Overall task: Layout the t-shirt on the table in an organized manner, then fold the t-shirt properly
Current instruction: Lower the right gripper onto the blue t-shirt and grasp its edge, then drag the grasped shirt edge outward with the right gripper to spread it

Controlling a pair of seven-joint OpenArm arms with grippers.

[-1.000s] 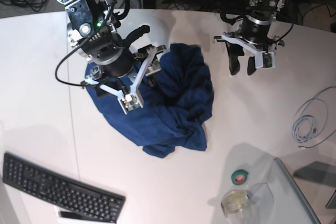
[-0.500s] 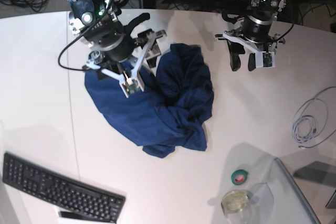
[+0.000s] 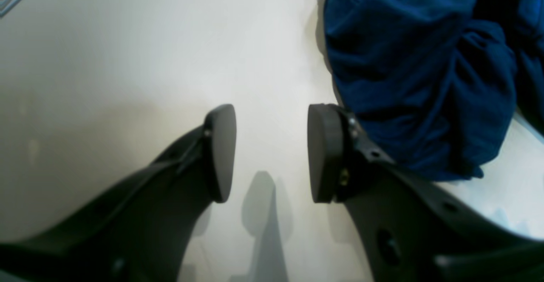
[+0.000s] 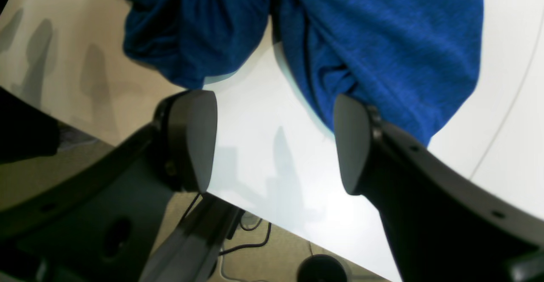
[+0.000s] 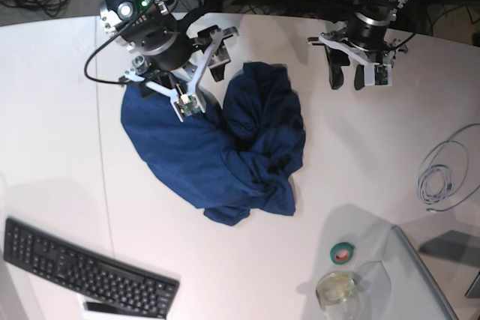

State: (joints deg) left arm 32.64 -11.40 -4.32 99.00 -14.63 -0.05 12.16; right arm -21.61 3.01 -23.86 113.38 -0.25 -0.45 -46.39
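The t-shirt (image 5: pixel 225 148) lies in a crumpled dark blue heap on the middle of the white table (image 5: pixel 360 162). In the base view my right gripper (image 5: pixel 208 44) hovers at the heap's far left edge, open and empty. The right wrist view shows the right gripper (image 4: pixel 272 142) with bare table between its fingers and the t-shirt (image 4: pixel 382 40) just beyond them. My left gripper (image 5: pixel 346 79) stands open over bare table to the right of the heap. In the left wrist view the left gripper (image 3: pixel 272 152) holds nothing, and the t-shirt (image 3: pixel 425 74) lies beside its right finger.
A black keyboard (image 5: pixel 90 271) sits at the near left. A green tape roll (image 5: pixel 343 252) and a glass jar (image 5: pixel 337 290) stand near a grey glassy panel (image 5: pixel 420 282). A white cable coil (image 5: pixel 442 174) lies at the right. The table's far edge (image 4: pixel 297 227) runs under the right gripper.
My right arm has drawn back toward the table's far edge, off the shirt's left part. The left arm has also shifted slightly toward the far edge. Both grippers keep the same opening.
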